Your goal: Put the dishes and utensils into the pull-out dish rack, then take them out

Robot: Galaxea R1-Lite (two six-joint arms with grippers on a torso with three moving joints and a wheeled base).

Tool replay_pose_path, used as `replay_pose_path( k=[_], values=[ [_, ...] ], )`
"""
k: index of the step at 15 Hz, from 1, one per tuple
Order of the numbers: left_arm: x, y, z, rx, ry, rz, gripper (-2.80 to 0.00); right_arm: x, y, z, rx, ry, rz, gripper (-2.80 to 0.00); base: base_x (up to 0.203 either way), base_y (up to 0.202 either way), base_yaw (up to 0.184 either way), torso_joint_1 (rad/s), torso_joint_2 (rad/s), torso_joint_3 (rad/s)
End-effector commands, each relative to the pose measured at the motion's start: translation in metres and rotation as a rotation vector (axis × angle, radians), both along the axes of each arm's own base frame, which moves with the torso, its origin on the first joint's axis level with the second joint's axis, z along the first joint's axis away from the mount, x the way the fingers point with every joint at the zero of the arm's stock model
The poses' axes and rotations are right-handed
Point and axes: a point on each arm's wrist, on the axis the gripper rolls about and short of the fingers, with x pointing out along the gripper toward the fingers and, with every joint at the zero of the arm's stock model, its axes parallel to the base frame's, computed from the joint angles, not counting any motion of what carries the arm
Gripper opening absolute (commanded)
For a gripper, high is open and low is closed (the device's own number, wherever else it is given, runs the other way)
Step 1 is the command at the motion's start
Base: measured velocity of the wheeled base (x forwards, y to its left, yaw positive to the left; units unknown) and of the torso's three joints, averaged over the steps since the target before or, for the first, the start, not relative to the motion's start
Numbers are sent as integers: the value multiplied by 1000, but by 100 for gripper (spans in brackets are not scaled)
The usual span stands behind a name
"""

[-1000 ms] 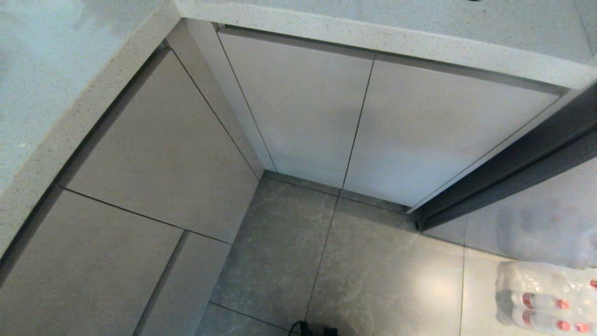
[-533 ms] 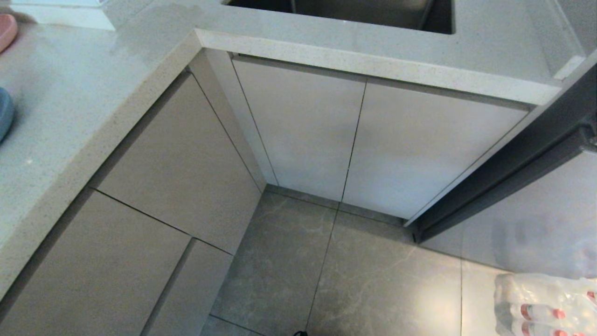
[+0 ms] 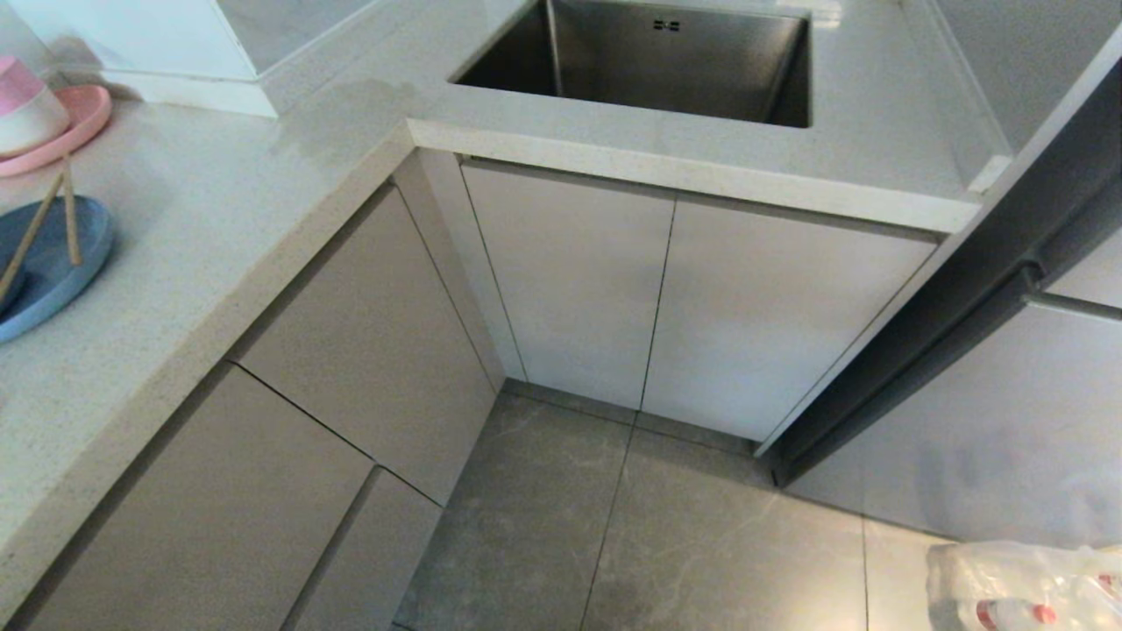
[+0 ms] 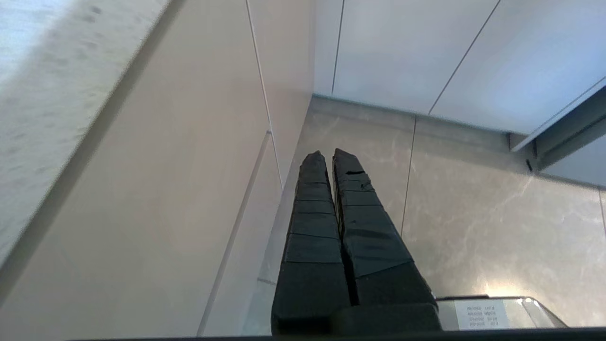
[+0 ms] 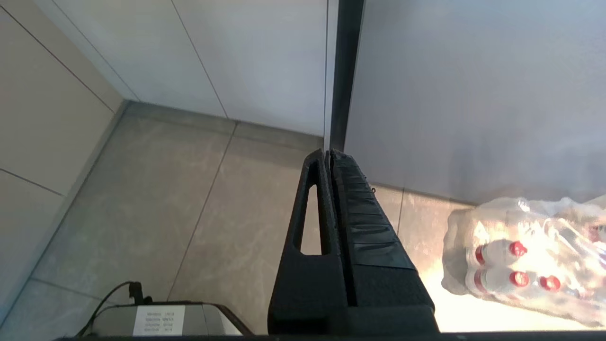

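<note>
Plate [image 3: 48,276] at left edge of surface [image 3: 219,219], chopsticks [image 3: 68,210] across it; rack not visible, fronts closed. Left pincer [image 4: 326,156] and right pincer [image 5: 327,154] clenched, empty, low. Advised: find rack front, release, pull straight.

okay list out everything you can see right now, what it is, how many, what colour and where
plate: one, light blue, on the counter at the head view's left edge
chopsticks: one pair, light-brown wood, lying across the light blue plate
pink plate: one, pink, on the counter behind the blue one
pink-and-white bowl: one, standing on the pink plate
counter: one, speckled pale grey, L-shaped round the corner
sink: one, steel, set in the far counter
cabinet fronts: several, beige and white, all closed, below the counter
floor: grey marbled tiles
pack of bottles: one, clear wrap, red caps, on the floor at the right
left end effector: black, shut, above the floor
right end effector: black, shut, above the floor
</note>
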Motion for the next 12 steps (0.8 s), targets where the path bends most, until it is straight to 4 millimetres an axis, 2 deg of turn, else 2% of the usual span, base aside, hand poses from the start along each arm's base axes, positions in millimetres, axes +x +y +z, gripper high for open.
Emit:
replay_pose_path(
  k=[1,12],
  values=[
    [0,0,0,0,0,0,-280,0,0,0,0,1,0,-280,0,0,0,6,1,198],
    [0,0,0,0,0,0,-280,0,0,0,0,1,0,-280,0,0,0,2,1,201]
  ],
)
